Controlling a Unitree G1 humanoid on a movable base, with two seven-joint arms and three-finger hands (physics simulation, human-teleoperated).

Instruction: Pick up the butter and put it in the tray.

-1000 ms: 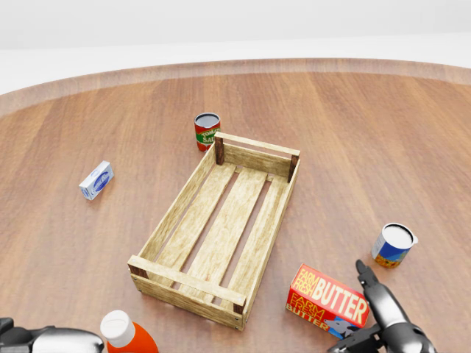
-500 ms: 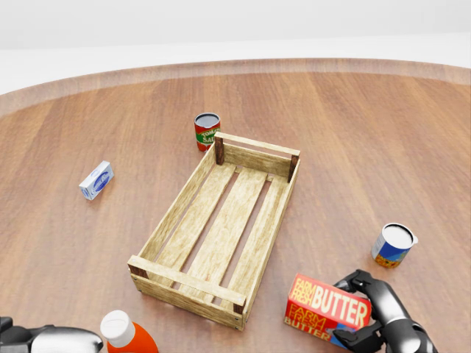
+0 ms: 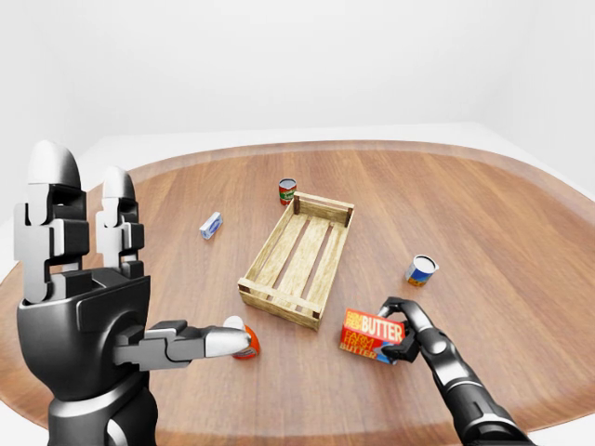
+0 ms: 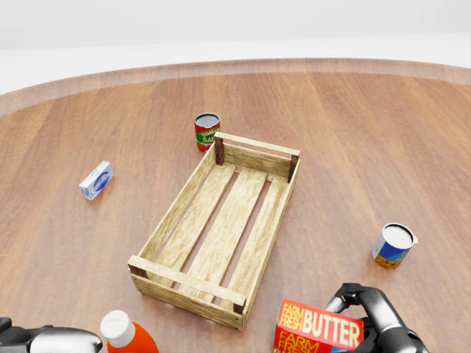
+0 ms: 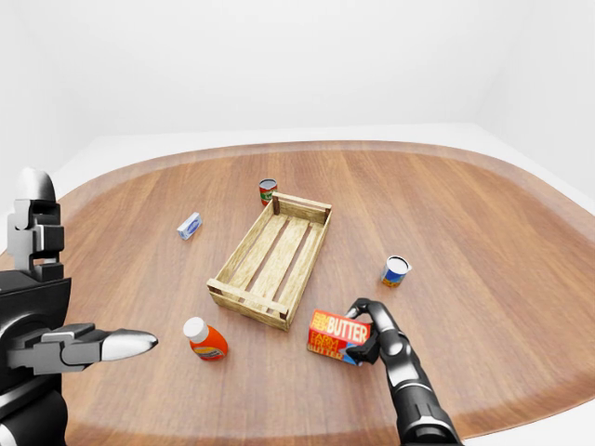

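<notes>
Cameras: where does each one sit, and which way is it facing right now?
Head view: on the head, looking down at the crate; right hand at the bottom edge.
Left-eye view: on the head, looking across the table; raised left hand fills the left.
Right-eye view: the same scene, the left hand partly cut off.
All three show the right hand's fingers closed round the butter.

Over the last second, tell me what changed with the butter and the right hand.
The right hand went from open beside the butter to closed round its right end. The butter has shifted toward the bottom of the head view and now looks tilted up off the table. The tray, both cans, the small blue box, the orange bottle and the raised, open left hand stayed put; the camera did not move.
</notes>
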